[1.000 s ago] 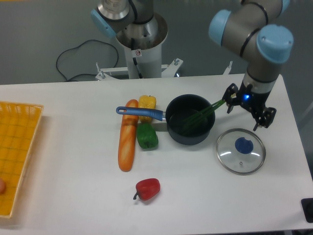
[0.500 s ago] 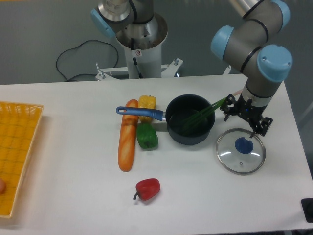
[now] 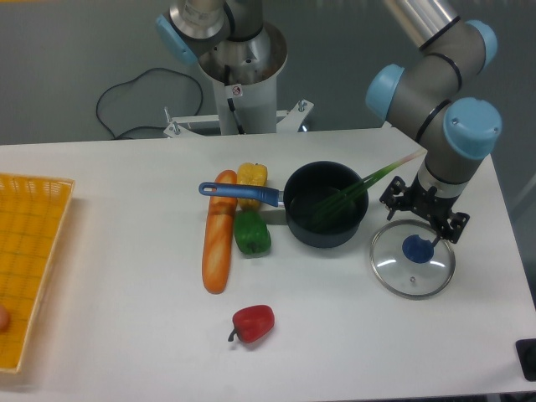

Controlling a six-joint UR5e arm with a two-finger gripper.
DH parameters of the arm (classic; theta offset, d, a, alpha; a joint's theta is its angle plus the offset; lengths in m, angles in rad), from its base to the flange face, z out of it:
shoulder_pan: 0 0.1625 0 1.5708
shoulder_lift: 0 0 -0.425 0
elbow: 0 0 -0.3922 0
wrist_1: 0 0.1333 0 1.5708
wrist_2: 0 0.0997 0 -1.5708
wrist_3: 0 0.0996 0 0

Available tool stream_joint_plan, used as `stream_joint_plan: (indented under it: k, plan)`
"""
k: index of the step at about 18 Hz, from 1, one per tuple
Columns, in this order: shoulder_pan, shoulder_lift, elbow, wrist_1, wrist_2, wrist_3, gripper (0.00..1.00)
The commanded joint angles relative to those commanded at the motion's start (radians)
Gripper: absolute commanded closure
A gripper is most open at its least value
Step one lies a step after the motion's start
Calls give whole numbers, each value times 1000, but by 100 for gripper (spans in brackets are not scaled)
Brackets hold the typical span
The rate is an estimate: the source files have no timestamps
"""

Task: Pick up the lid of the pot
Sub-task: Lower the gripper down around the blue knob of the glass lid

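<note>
The gripper (image 3: 423, 213) is at the right side of the table, its two fingers spread apart with nothing seen between them. Its fingertips appear just behind the blue knob (image 3: 418, 249) of the pot lid (image 3: 409, 280), over the lid's far edge. The lid is round and see-through with a thin rim, and lies flat with its knob up. How high the fingers are above the lid, I cannot tell. Part of the lid's far rim is close to the fingers in this view.
Left of the lid stands a black pan (image 3: 322, 230) with a blue handle (image 3: 239, 193) and a long green spring onion in it. Further left are a green pepper (image 3: 251, 234), a yellow item (image 3: 251, 176) and a long orange item (image 3: 218, 243). A red pepper (image 3: 253, 323) lies in front; a yellow crate (image 3: 29, 268) stands far left.
The gripper has come down and nearer to the lid, and its fingers are still apart. The lid, pan and other objects have not moved.
</note>
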Motion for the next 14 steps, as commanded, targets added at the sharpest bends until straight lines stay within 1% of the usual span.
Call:
stream_joint_plan:
  k: [8, 14]
  plan:
    - [0, -14, -15, 29, 2, 2, 0]
    - [-2, -28, -15, 45, 5, 2, 0]
